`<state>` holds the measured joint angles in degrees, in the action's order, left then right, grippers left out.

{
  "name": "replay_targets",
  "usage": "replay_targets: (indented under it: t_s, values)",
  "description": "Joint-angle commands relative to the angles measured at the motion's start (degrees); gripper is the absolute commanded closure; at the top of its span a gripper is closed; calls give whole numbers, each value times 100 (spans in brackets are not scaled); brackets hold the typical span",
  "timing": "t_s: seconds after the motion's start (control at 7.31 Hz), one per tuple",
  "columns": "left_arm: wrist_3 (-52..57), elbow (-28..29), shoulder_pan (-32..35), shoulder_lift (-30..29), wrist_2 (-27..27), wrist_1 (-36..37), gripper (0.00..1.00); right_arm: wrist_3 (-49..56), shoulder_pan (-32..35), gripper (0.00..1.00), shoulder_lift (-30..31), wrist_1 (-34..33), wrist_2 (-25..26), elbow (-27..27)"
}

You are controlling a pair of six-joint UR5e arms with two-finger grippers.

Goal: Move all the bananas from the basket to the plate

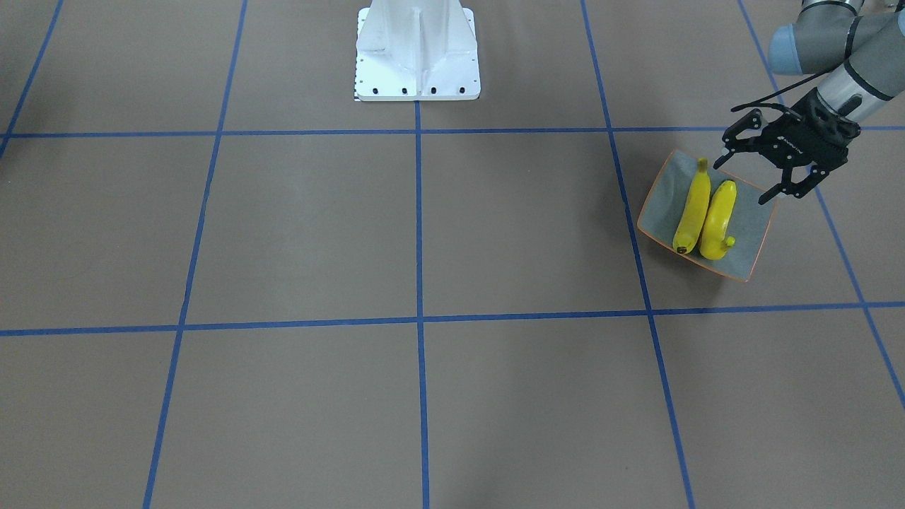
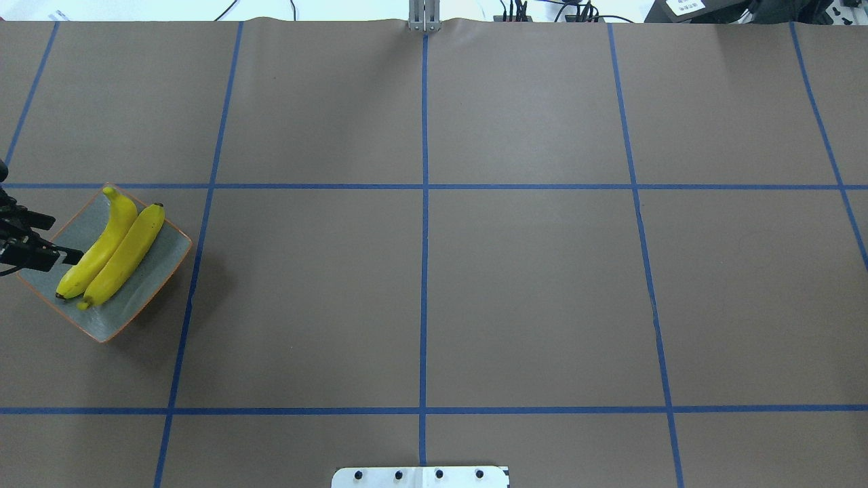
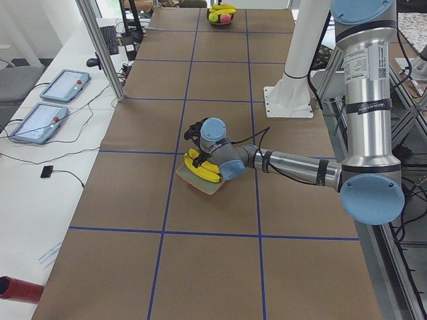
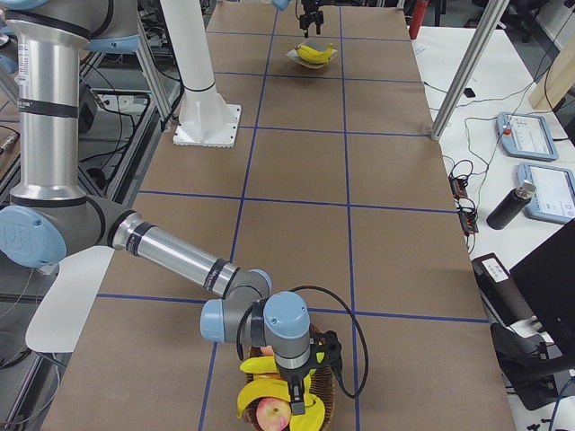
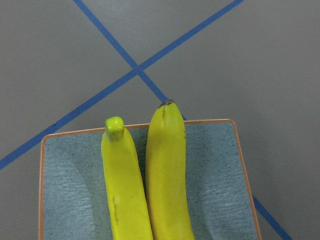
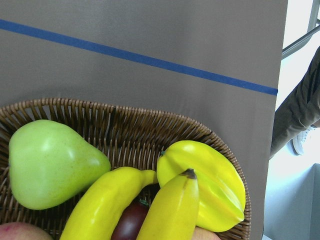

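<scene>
Left gripper hangs with its black fingers spread and nothing between them, over the edge of the square grey-blue speckled plate with a thin orange rim on the robot's left. I see white lettering on the gripper body, too small to read. Just beside its fingertips, two bright yellow bananas lie on the plate, side by side and touching. Right gripper sits low over the brown wicker basket; its fingers stand open. Two more yellow bananas lie in the basket with a green pear and a yellow star fruit.
</scene>
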<state>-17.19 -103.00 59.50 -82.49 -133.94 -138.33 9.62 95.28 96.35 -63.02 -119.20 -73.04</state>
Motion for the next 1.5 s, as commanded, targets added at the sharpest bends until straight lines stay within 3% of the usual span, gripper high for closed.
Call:
replay_targets:
  t_s: [0.0,0.14,0.41,0.55,0.68,0.82,1.37]
  values:
    - [5,-10,9,5,0,-27,0,-144,-237,4,33,699,194,498]
    - [5,-19,35,5,0,-27,0,-136,-246,4,33,869,265,615]
    - [5,-19,53,-4,9,-27,0,-153,-246,34,33,871,266,616]
    - [5,-19,53,-12,0,-27,0,-162,-290,53,24,862,240,607]
    - [5,-10,53,-12,9,-27,0,-179,-334,81,-2,862,240,572]
    - [5,-10,53,-12,0,-27,0,-171,-334,100,-46,862,231,555]
    - [5,78,44,-21,9,-27,0,-171,-326,100,-55,801,187,28]
